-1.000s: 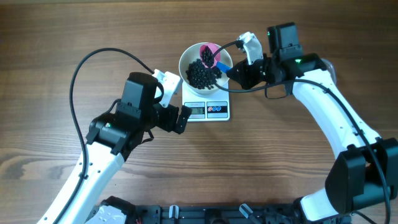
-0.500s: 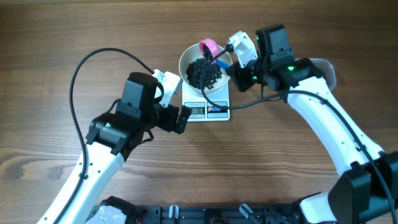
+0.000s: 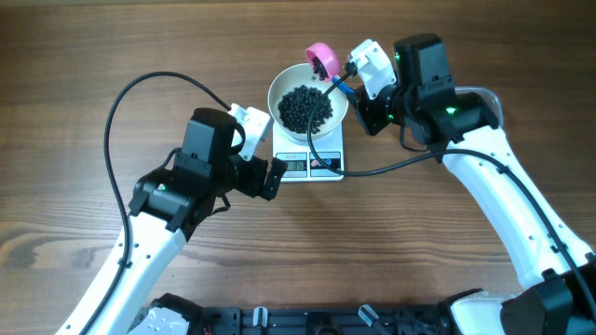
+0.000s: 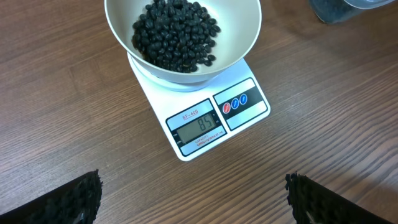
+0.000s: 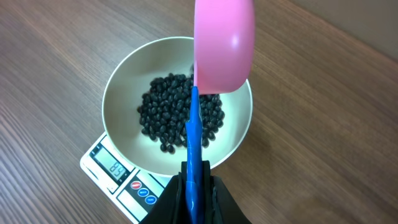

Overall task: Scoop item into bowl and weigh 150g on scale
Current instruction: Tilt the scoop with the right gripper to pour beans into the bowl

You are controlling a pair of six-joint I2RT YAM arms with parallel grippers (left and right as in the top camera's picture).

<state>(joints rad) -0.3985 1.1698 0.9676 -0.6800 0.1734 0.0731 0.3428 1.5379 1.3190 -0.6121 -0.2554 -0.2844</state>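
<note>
Black beans (image 4: 177,34) heaped in bowl (image 4: 245,31), bowl on scale (image 4: 249,115), on bench (image 4: 50,124). Above bowl's far rim: pink scoop (image 5: 224,43), tilted, handle clamped in right claw (image 5: 198,185). Near scale: left claw (image 4: 196,199), spread wide, empty.

Robotics lab bench: wood-grain table (image 3: 74,56), cabled robot arms (image 3: 503,194), kitchen scale (image 4: 214,118) on top.

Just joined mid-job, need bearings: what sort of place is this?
Likely a robot test bench, not a kitchen: brown wood-grain tabletop, small white digital kitchen scale under a round white bowl of tiny black beans, cabled white robot arms either side.
</note>
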